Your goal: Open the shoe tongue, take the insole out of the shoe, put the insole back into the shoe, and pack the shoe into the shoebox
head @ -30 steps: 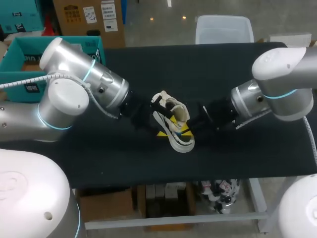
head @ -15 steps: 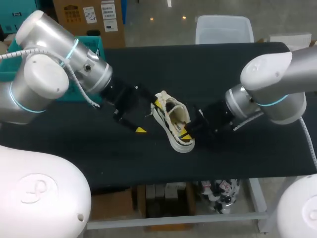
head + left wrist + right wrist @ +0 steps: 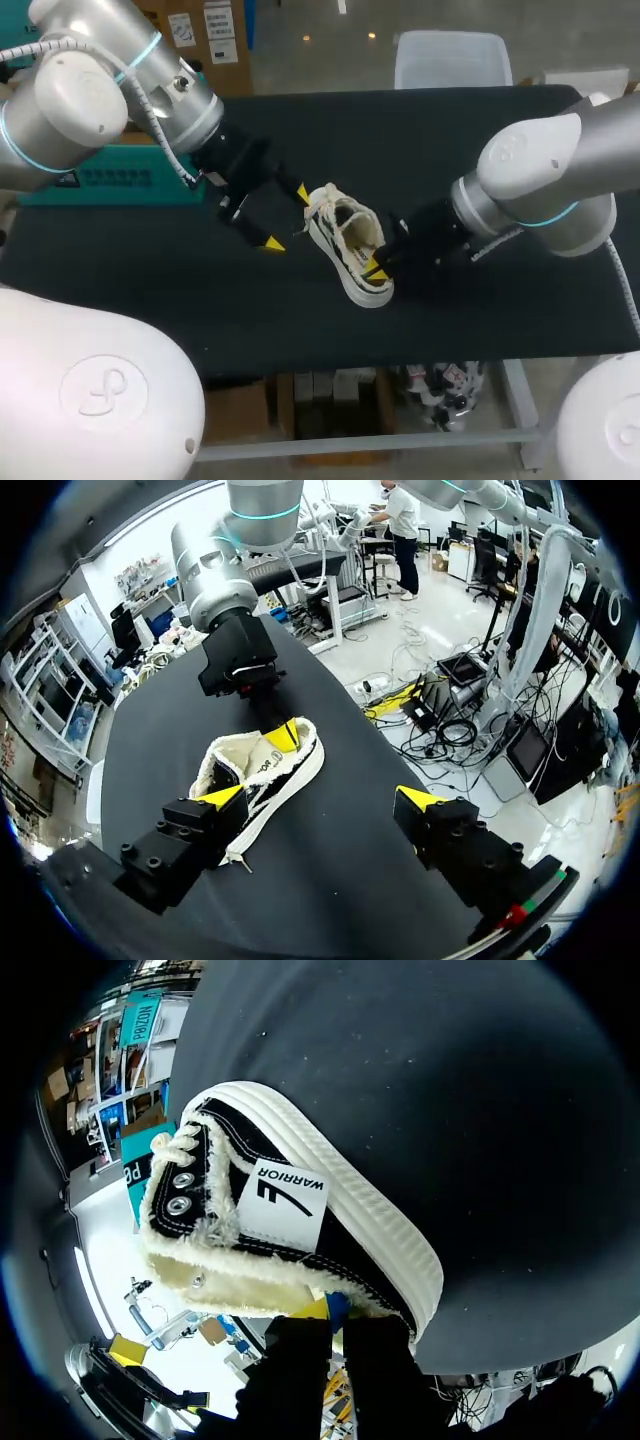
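A black low shoe (image 3: 350,245) with a white sole and cream fleece lining lies mid-table, tilted toward its side. My right gripper (image 3: 378,265) is shut on the insole's heel end inside the shoe. In the right wrist view its fingers (image 3: 312,1310) pinch that end and the shoe (image 3: 300,1215) fills the space ahead. My left gripper (image 3: 287,218) stands wide open just left of the shoe, holding nothing. In the left wrist view the shoe (image 3: 262,775) lies ahead of that gripper (image 3: 320,798), close by one finger. The insole shows through the shoe's opening.
The table (image 3: 480,140) is covered in black cloth. A teal open box (image 3: 110,180) stands at the far left, largely hidden behind my left arm. Bare cloth lies behind the shoe and along the front edge.
My left gripper let go at the shoe, opened wide and drew back to the left and away. The right gripper kept its hold on the insole, and the shoe barely shifted.
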Controlling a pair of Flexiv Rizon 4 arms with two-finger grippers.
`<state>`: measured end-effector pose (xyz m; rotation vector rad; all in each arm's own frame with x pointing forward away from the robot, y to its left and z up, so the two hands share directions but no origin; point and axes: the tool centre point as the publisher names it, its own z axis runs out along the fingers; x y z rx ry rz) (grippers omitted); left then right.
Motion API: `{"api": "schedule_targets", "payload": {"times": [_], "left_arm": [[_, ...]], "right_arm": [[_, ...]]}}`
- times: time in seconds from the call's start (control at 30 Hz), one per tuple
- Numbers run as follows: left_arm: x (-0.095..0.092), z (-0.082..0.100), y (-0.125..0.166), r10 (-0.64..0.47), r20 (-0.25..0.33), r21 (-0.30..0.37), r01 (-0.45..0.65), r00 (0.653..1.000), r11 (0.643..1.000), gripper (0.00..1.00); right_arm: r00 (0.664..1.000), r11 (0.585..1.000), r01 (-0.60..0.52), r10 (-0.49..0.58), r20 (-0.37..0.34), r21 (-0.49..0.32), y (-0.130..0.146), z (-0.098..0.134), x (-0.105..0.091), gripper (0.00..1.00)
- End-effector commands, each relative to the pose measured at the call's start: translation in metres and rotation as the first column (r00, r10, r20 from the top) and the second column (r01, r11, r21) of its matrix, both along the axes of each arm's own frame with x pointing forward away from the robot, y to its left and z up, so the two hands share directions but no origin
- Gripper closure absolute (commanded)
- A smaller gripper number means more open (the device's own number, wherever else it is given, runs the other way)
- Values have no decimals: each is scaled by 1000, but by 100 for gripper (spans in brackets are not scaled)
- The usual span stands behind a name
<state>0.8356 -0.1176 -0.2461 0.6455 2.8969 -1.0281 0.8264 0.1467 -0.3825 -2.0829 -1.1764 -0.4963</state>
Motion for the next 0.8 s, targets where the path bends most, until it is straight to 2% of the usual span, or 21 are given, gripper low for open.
{"api": "schedule_targets", "payload": {"times": [0.03, 0.07, 0.1, 0.13, 0.17, 0.2, 0.23, 0.63, 0.67, 0.73, 0.77, 0.8], "left_arm": [[-1, 11, -5, 448, -359, 98, -444, 819, 890, 0], [-2, 11, -5, 554, -438, 158, -546, 708, 823, 0], [-2, 11, -5, 645, -496, 225, -632, 581, 742, 0], [-2, 9, -4, 736, -495, 286, -714, 461, 639, 0], [-5, 7, -4, 828, -421, 336, -785, 370, 521, 0], [-7, 7, -5, 921, -297, 368, -859, 253, 355, 0], [-10, 7, -6, 972, -148, 362, -905, 183, 225, 0], [-10, 7, -6, 972, -148, 362, -905, 183, 225, 0], [-6, 17, -10, 980, -192, 422, -898, 48, 126, 0], [-3, 24, -19, 953, -197, 498, -861, -228, -103, 0], [-3, 25, -22, 927, -202, 519, -837, -316, -172, 0], [-7, 25, -23, 919, -213, 541, -823, -333, -173, 0]], "right_arm": [[1000, 1000, 9, -9, 16, 1, 3, -8, 1, 100], [1000, 1000, 14, -14, 25, -3, 3, -8, 1, 100], [999, 1000, 18, -18, 28, -7, 4, -9, 2, 100], [999, 1000, 19, -19, 32, -7, 4, -10, 2, 100], [999, 1000, 22, -21, 40, -12, 4, -10, 2, 100], [999, 1000, 25, -24, 45, -17, 5, -10, 2, 100], [998, 1000, 26, -25, 50, -18, 5, -10, 3, 100], [994, 996, 41, -33, 101, -77, 9, -11, 2, 100], [994, 996, 42, -33, 103, -81, 10, -11, 3, 100], [993, 993, 44, -32, 109, -112, 12, -10, 2, 100], [994, 991, 43, -29, 107, -131, 13, -9, 2, 100], [994, 989, 41, -25, 110, -141, 14, -8, 2, 100]]}}
